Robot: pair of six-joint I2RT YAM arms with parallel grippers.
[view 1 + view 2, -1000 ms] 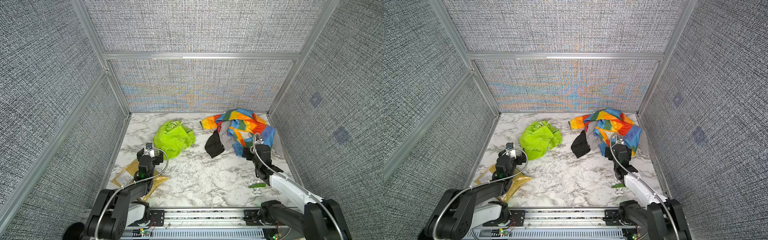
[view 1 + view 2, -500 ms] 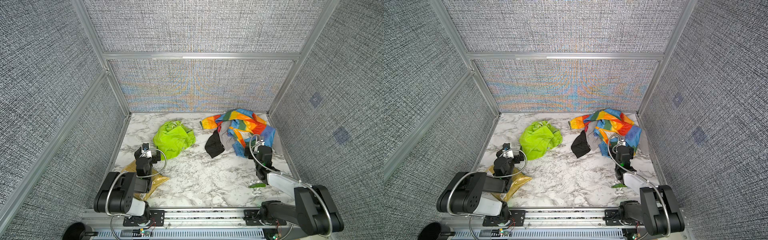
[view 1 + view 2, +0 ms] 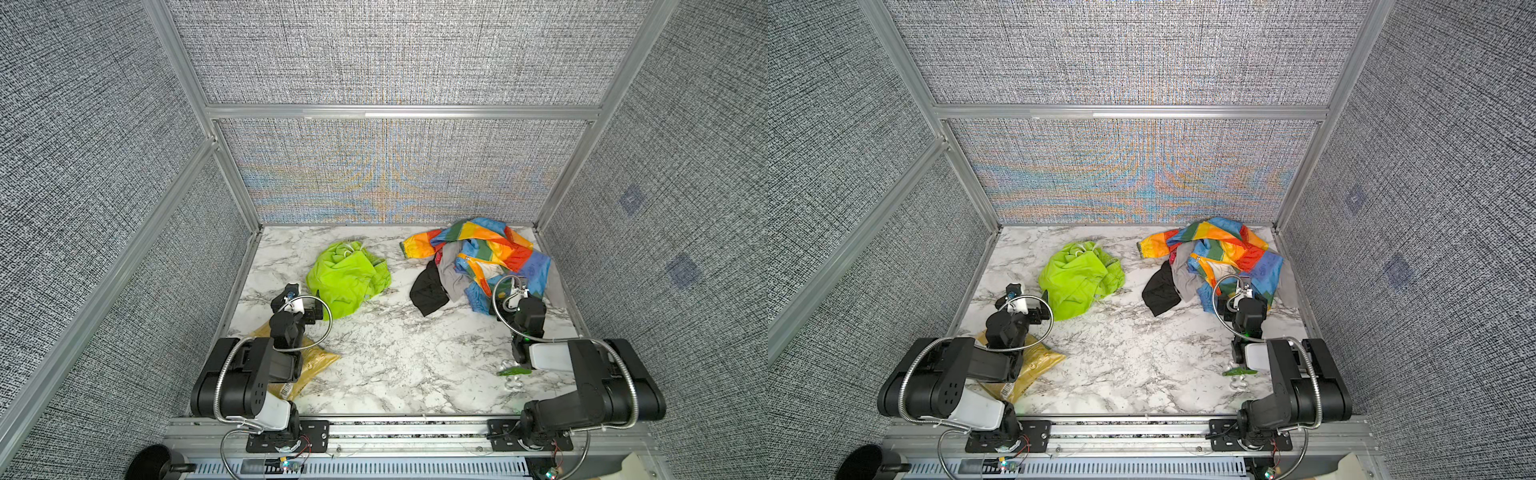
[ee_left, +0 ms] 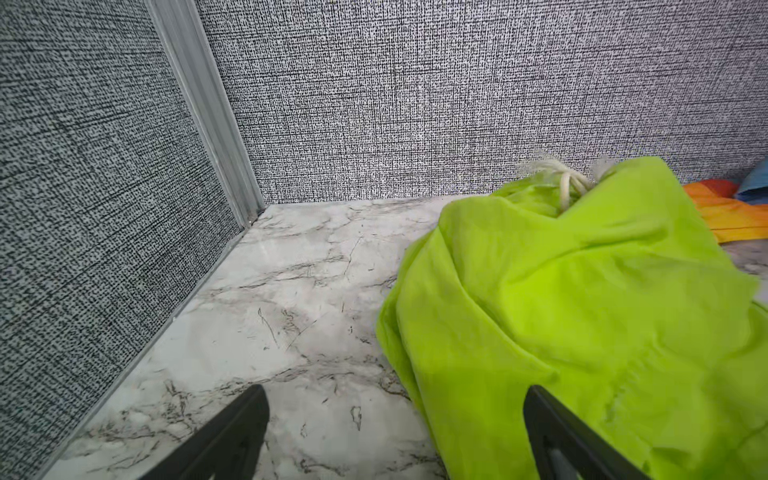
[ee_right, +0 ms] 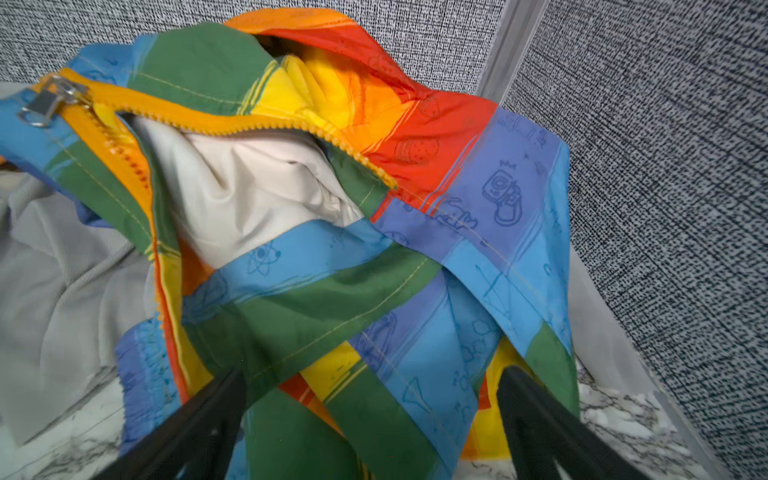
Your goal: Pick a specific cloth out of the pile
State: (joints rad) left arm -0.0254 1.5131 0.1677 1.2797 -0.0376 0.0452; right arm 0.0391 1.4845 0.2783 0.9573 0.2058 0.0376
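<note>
Tabletop with a white marble pattern, inside a grey-walled booth, seen from above. The cloth, lime green with white drawstrings, lay crumpled at about 11 o'clock on the tabletop. It was well apart from the pile at 1 o'clock, where a rainbow cloth was heaped over a grey cloth and a black cloth.

The left fingers were spread and empty at the cloth's 7 o'clock edge. In the wrist view one finger crossed in front of the green fabric; whether it touched could not be told. The right fingers were also spread and empty, pointing at the rainbow cloth. A yellow packet lay under the left arm at 8 o'clock.

Judging from this, the cloth was already out of the pile and released. The next move probably called for lifting both arms clear without snagging any fabric.
</note>
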